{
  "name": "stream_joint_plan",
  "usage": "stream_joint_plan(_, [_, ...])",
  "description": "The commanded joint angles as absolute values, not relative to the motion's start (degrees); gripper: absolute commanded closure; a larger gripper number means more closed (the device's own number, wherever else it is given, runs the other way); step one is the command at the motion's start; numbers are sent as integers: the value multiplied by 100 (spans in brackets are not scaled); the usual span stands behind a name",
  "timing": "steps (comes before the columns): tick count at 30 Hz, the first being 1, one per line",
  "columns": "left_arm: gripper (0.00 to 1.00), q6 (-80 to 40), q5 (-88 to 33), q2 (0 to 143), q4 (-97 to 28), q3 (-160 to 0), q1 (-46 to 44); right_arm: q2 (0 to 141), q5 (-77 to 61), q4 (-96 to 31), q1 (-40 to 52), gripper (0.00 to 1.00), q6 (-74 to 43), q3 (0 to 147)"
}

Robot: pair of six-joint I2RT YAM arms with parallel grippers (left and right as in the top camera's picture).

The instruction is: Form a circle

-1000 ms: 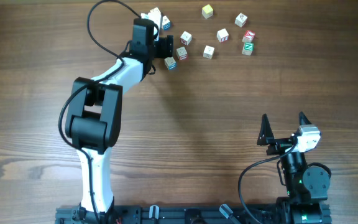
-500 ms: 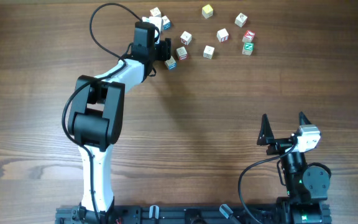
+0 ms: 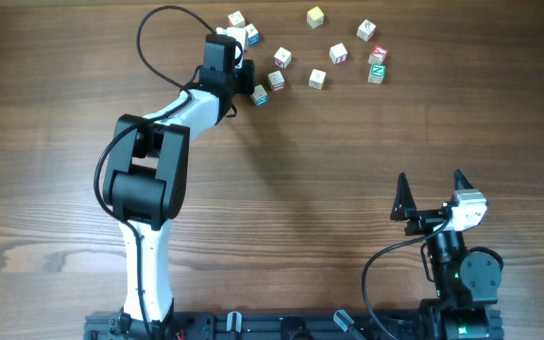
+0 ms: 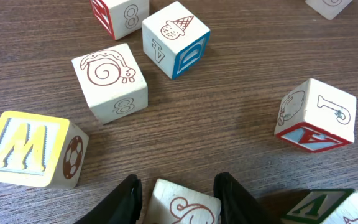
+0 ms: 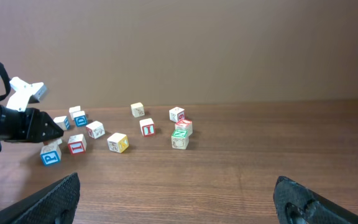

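**Left end effector.** The left end effector [image 3: 245,70] is extended to the far edge of the worktop [image 3: 348,189], at the left end of the cube group. In the left wrist view its two black fingers [image 4: 125,198] stand against opposite sides of one cube. It is closed on this gripped cube [image 4: 184,206], which has a white top face with a red-brown line drawing and rests on the wood.

**Right end effector.** The right end effector [image 3: 431,179] sits near the robot base on the right, well apart from all cubes. Its jaws are spread wide and hold nothing.

**Task items.** The alphabet cubes [image 3: 317,79] lie scattered along the far side of the worktop and do not form a ring. The overhead view shows two loose groups:
- One group lies next to the left end effector.
- The other lies further right, and includes a red-faced cube [image 3: 378,54] touching a green-lettered cube [image 3: 376,71].

**Cubes nearest the gripped cube, left wrist view.**
- A yellow M cube [image 4: 30,149] lies to the left.
- A snail cube [image 4: 110,81] marked 8 lies ahead on the left.
- A blue-edged ice-cream cube [image 4: 176,38] lies beyond the snail cube.
- A tilted cube with a red-and-blue A face [image 4: 316,115] lies to the right.
- A green-lettered cube corner [image 4: 325,208] lies just beside the right finger.

None of these five touches another.
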State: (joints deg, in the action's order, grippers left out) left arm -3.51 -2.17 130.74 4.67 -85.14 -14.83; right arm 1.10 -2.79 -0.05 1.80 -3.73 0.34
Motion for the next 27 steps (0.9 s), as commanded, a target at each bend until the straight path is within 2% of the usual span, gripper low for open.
stream_joint_plan(1, [65,-322,-30,12903,237,-8580,-1437,58,-351,5,204,0,-303,32])
stream_joint_plan(10, [73,-349,-27,11452,-921,-8580,-1437,58,-351,5,204,0,-301,32])
stream_joint_plan(15, [82,-598,-34,9859,-2305,-8580,-1496,58,-351,5,204,1,-301,32])
stream_joint_plan(19, [82,-696,-38,8670,-3712,-8580,-1732,58,-351,8,204,0,-303,32])
stream_joint_plan(22, [83,-694,-36,8213,-4565,-8578,-1975,58,-351,8,204,0,-301,32])
stream_joint_plan(24, [87,-694,-36,8086,-5312,-8571,-2213,58,-351,5,204,0,-301,32])
stream_joint_plan(27, [89,-843,-40,8158,-5721,-8364,-2462,58,-351,5,204,0,-301,32])
